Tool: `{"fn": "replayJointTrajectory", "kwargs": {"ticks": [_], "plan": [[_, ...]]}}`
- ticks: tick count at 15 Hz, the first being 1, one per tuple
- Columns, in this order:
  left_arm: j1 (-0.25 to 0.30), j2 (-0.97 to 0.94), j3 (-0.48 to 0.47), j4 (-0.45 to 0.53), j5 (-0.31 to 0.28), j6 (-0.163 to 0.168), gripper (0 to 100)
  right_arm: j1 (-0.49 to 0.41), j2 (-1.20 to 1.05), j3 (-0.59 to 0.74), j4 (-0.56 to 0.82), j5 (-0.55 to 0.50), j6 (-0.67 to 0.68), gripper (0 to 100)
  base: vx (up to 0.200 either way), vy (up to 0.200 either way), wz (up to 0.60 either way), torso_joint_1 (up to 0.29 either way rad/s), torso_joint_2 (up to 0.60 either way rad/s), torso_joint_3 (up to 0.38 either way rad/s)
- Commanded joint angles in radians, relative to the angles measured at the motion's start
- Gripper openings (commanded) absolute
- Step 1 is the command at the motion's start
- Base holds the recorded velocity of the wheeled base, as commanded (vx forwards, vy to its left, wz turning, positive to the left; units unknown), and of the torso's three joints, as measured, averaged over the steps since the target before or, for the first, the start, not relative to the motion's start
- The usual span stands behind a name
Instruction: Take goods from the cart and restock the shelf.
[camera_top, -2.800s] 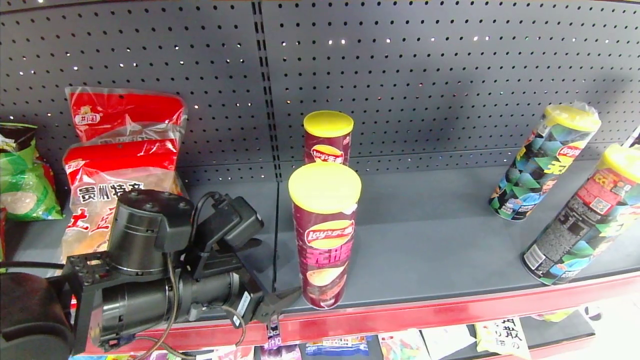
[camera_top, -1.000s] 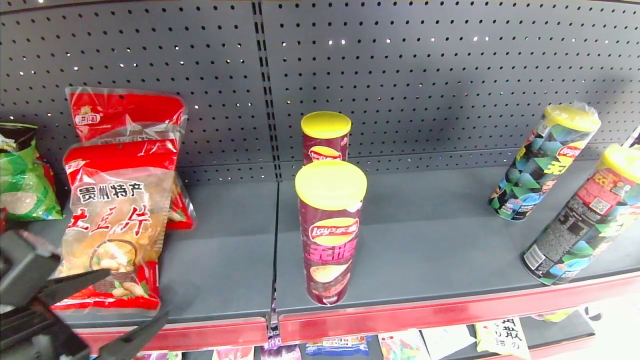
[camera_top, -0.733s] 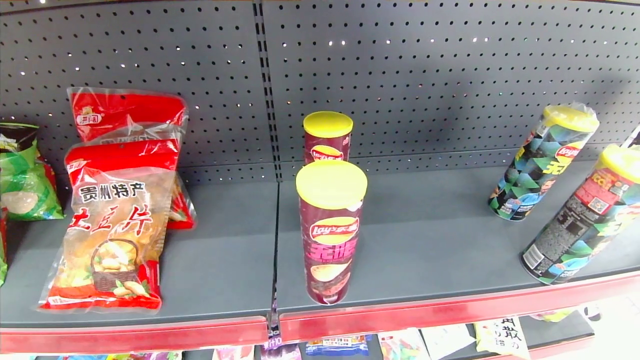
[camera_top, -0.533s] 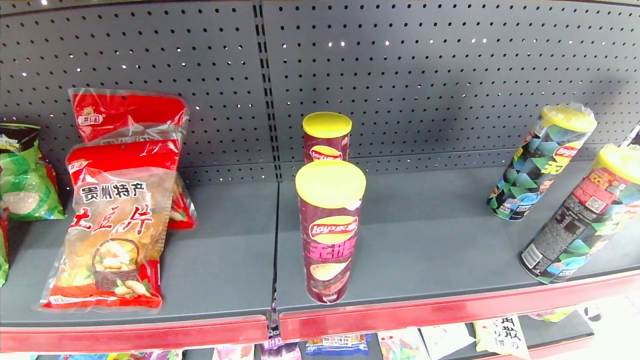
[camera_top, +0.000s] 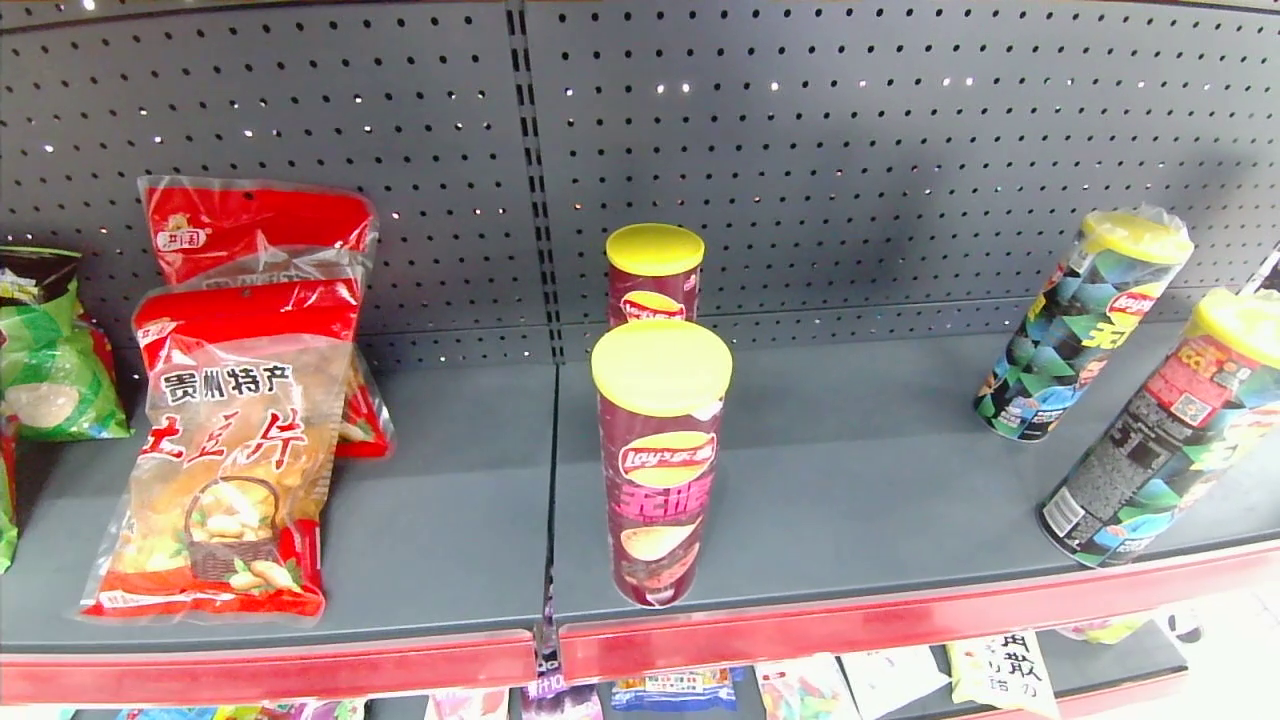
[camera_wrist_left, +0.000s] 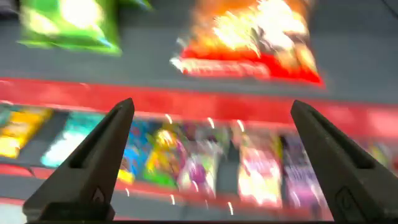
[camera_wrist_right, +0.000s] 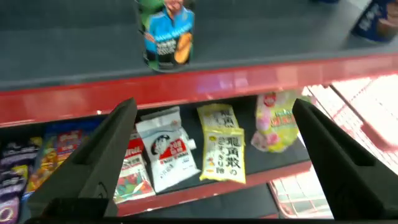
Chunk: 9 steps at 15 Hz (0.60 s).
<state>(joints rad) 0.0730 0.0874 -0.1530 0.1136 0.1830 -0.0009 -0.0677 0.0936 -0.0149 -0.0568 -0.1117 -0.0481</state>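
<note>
Two maroon chip cans with yellow lids stand upright on the grey shelf (camera_top: 850, 480), the front can (camera_top: 660, 470) near the red lip and the rear can (camera_top: 654, 275) by the pegboard. My left gripper (camera_wrist_left: 212, 107) is open and holds nothing; it faces the shelf's red edge (camera_wrist_left: 74, 93) below a red snack bag (camera_wrist_left: 255, 37). My right gripper (camera_wrist_right: 214, 104) is open with nothing in it, level with the red edge (camera_wrist_right: 236, 81) under a patterned can (camera_wrist_right: 166, 34). A red wire cart (camera_wrist_right: 367, 106) shows beside it.
Red snack bags (camera_top: 225, 450) and a green bag (camera_top: 45, 370) fill the shelf's left part. Two patterned cans (camera_top: 1085, 330) (camera_top: 1165, 440) stand at the right. Bare shelf lies between the can groups. Packets (camera_wrist_right: 221, 149) lie on the lower shelf.
My left arm has pulled back from beside the front maroon can and left the head view. The can stays upright on the shelf. The head view has shifted slightly.
</note>
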Motion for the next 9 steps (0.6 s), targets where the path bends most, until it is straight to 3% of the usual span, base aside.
{"fn": "replayJointTrajectory", "kwargs": {"ticks": [1, 2, 3, 6, 7, 8, 9], "plan": [[0.001, 0.000, 0.151, -0.144, -0.019, -0.024, 100, 0.002, 0.000, 0.012, -0.001, 0.027, 0.004, 100, 0.000, 0.000, 0.00, 0.000, 0.00, 0.000], [0.001, -0.002, 0.153, -0.150, -0.148, -0.027, 100, 0.005, -0.003, 0.015, 0.002, 0.126, 0.002, 100, 0.000, 0.000, 0.00, 0.000, 0.00, 0.000], [0.001, -0.002, 0.153, -0.138, -0.231, -0.022, 100, 0.008, -0.006, 0.015, 0.026, 0.196, -0.001, 100, 0.000, 0.000, 0.00, 0.000, 0.00, 0.000], [0.001, -0.002, 0.153, -0.134, -0.235, -0.010, 100, 0.032, -0.023, 0.015, 0.057, 0.188, 0.007, 100, 0.000, 0.000, 0.00, 0.000, 0.00, 0.000], [-0.012, -0.006, 0.151, -0.132, -0.235, -0.002, 100, 0.100, -0.038, 0.013, 0.060, 0.187, 0.024, 100, 0.000, 0.000, 0.00, 0.000, 0.00, 0.000], [-0.107, -0.032, 0.151, -0.120, -0.235, 0.004, 100, 0.104, -0.023, 0.013, 0.060, 0.187, 0.022, 100, 0.000, 0.000, 0.00, 0.000, 0.00, 0.000], [-0.091, -0.041, 0.151, -0.109, -0.234, -0.001, 100, 0.103, -0.026, 0.015, 0.055, 0.187, 0.024, 100, 0.000, 0.000, 0.00, 0.000, 0.00, 0.000]]}}
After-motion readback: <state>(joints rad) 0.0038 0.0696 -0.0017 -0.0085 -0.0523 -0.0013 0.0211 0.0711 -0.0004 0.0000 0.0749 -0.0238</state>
